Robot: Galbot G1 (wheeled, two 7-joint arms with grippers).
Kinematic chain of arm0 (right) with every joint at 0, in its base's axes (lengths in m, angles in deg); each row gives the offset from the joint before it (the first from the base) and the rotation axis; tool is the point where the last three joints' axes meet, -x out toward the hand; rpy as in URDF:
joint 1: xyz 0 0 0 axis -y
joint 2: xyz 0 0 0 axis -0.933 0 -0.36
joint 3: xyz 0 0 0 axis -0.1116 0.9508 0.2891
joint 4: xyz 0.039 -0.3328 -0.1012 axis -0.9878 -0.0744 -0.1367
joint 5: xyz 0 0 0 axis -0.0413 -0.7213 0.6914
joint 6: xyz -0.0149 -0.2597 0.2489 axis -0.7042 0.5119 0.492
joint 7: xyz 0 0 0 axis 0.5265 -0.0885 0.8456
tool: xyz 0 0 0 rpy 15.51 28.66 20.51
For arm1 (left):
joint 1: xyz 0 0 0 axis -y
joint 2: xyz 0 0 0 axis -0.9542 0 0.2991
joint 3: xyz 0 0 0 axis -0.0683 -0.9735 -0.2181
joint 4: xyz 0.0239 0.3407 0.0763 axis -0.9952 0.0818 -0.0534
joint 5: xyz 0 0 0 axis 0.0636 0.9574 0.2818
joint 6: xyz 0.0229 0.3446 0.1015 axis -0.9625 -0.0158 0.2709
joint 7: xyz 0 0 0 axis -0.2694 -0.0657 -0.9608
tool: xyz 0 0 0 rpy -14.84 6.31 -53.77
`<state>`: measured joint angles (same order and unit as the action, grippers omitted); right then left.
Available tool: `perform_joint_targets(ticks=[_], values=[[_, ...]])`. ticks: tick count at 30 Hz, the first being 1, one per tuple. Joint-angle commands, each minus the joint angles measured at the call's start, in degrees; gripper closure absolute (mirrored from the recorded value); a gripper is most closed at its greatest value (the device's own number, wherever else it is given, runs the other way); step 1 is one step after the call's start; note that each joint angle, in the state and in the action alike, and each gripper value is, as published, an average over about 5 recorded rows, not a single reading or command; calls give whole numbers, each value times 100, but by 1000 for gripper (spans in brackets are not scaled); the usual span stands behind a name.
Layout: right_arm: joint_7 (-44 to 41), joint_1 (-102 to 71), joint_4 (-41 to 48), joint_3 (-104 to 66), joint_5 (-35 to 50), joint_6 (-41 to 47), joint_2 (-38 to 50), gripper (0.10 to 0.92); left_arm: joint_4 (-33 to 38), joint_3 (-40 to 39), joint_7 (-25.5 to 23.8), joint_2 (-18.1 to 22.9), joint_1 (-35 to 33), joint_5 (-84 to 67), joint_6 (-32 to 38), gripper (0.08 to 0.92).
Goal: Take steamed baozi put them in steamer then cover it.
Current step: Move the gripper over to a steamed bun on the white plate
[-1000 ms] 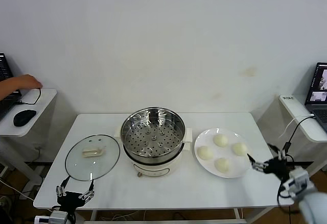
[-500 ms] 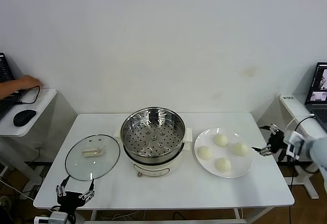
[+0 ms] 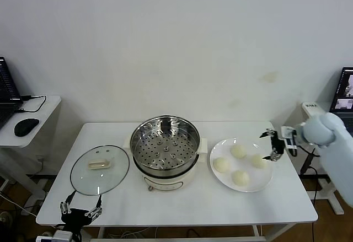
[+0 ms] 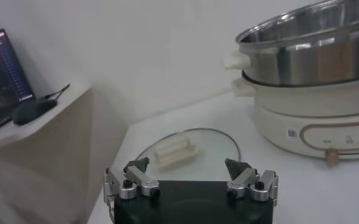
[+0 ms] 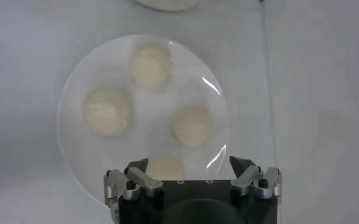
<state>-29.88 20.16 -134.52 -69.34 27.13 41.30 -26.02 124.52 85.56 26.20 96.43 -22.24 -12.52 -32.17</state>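
Observation:
Four pale baozi [image 3: 239, 151] lie on a flat white plate [image 3: 266, 182] right of the steamer [image 3: 165, 143], a shiny steel pot with a perforated tray on a cream base. The glass cover [image 3: 100, 168] with a cream handle lies flat on the table to the left. My right gripper [image 3: 269, 145] is open and empty, just above the plate's right edge beside the nearest baozi [image 3: 258, 160]. In the right wrist view the baozi [image 5: 192, 125] lie ahead of the open gripper [image 5: 188, 165]. My left gripper [image 3: 81, 206] is open, parked at the table's front left, facing the cover [image 4: 176, 152].
The white table [image 3: 182, 203] stands against a plain wall. A side desk at far left holds a mouse [image 3: 26, 126] and a laptop. Another laptop [image 3: 345, 96] sits at far right. The steamer's wall [image 4: 307, 58] rises beside the left wrist.
My right gripper has come down from over the table's right edge and moved back and inward to the plate's right rim. The hand at the left desk has withdrawn. The left arm has not moved.

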Motion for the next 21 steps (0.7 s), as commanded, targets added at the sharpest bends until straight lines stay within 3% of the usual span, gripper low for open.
perform_joint_targets(ticks=[1,21], values=[[-187,1010,1484,1046,-785,-473,-936,203,22,-16,-18,6,-52,4,4,177],[282,937,2752,783,-1276,-531,-1934,203,-71,-27,-34,-10,-43,-3,2,177]])
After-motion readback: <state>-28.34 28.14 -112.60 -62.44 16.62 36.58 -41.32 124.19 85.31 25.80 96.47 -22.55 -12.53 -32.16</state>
